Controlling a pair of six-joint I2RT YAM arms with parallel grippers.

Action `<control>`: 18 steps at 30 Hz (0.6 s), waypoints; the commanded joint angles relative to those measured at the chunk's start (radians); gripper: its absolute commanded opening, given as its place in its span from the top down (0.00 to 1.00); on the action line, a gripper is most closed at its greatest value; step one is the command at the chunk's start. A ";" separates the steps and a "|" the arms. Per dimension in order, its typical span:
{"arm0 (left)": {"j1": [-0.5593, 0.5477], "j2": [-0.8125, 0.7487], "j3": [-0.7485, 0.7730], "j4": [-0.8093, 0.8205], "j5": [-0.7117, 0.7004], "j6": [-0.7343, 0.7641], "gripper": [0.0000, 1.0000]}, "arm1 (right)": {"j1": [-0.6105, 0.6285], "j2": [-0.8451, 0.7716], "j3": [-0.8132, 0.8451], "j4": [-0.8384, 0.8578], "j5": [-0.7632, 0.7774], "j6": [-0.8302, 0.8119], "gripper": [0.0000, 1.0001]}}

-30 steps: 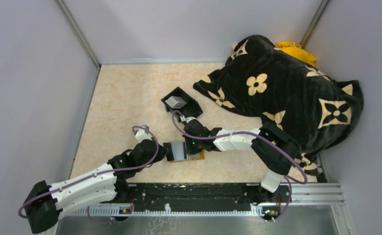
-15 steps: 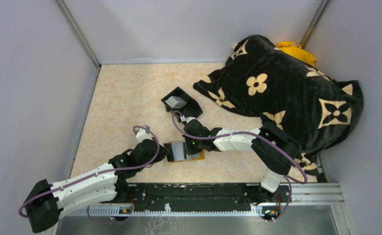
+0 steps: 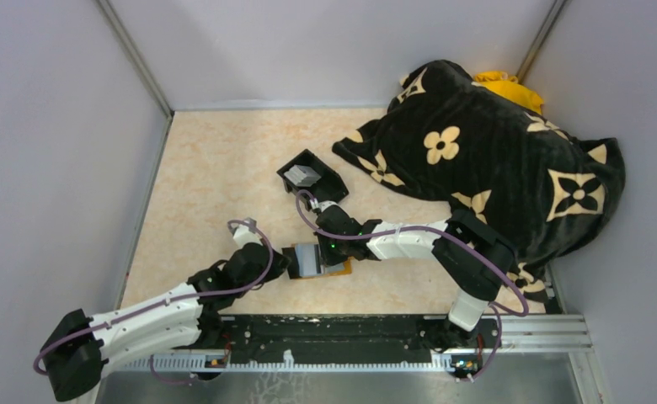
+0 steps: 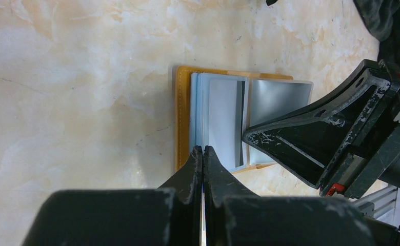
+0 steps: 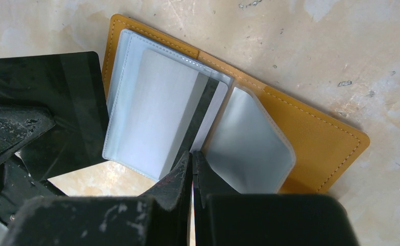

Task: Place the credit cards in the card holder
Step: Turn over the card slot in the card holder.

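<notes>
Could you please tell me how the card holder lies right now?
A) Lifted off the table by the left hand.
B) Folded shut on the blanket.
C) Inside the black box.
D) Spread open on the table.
D: the card holder lies spread open on the table, pale inner pockets up, while the left hand and right hand, both shut, point at it.

**Legible markings.** No text, number, label or brand name is showing clearly enough to read in any view. The blanket [image 3: 494, 168] is displaying cream four-petal flower emblems on black, with no letters that can be made out. The card [image 5: 157, 113] is showing a plain pale face with a dark stripe along one edge. The holder [image 5: 311, 133] is showing unmarked orange-tan leather.
</notes>
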 commanded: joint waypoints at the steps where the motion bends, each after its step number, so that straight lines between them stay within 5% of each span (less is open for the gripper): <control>1: 0.005 -0.020 -0.033 0.062 0.013 -0.017 1.00 | 0.005 0.047 -0.022 -0.032 0.002 -0.008 1.00; 18: 0.013 -0.031 -0.097 0.251 0.042 0.008 1.00 | 0.005 0.055 -0.029 -0.026 -0.004 -0.006 1.00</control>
